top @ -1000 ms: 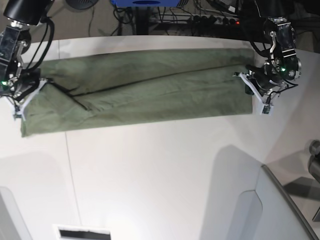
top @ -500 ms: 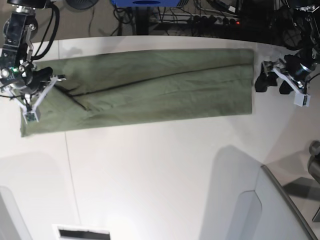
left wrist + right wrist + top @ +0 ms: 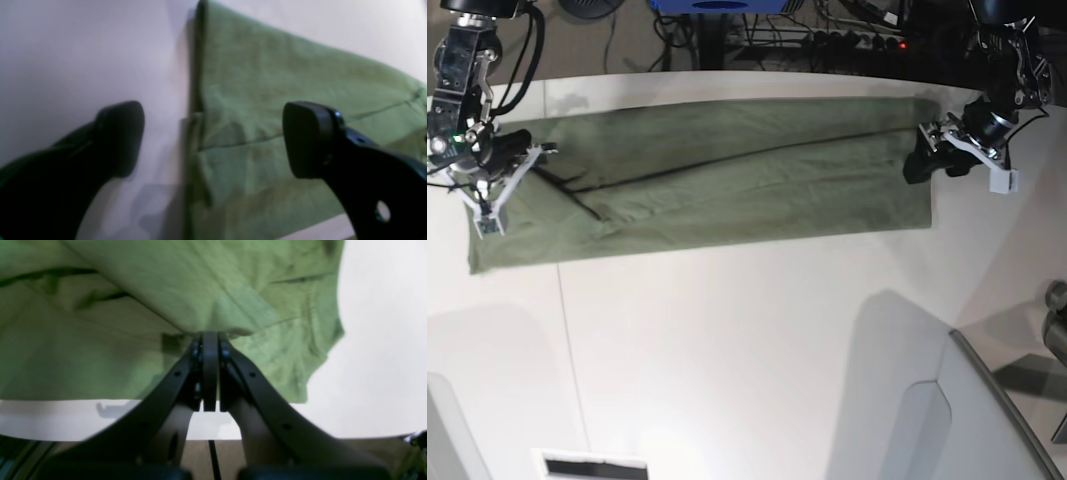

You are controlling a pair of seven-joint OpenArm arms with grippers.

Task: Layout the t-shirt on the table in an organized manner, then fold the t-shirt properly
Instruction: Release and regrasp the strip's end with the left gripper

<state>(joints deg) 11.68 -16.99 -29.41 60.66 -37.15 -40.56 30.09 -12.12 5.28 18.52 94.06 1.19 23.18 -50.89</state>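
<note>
Left wrist view: the left end effector (image 3: 213,140) stands released, jaws wide, straddling the short edge of the tee (image 3: 283,110), which lies flat on the white worktop (image 3: 83,50).

Right wrist view: the right end effector (image 3: 210,340) is clenched on a pinch of cloth, which rises in a small ridge at its tip.

Base view: the tee (image 3: 727,180) lies as a long band across the far half of the worktop (image 3: 747,340), sides apparently folded in. Judgement: layout done, lengthwise folds made; crosswise folds remain. Surface clean and matte; cables and equipment behind, a grey panel (image 3: 967,420) at the near corner.
</note>
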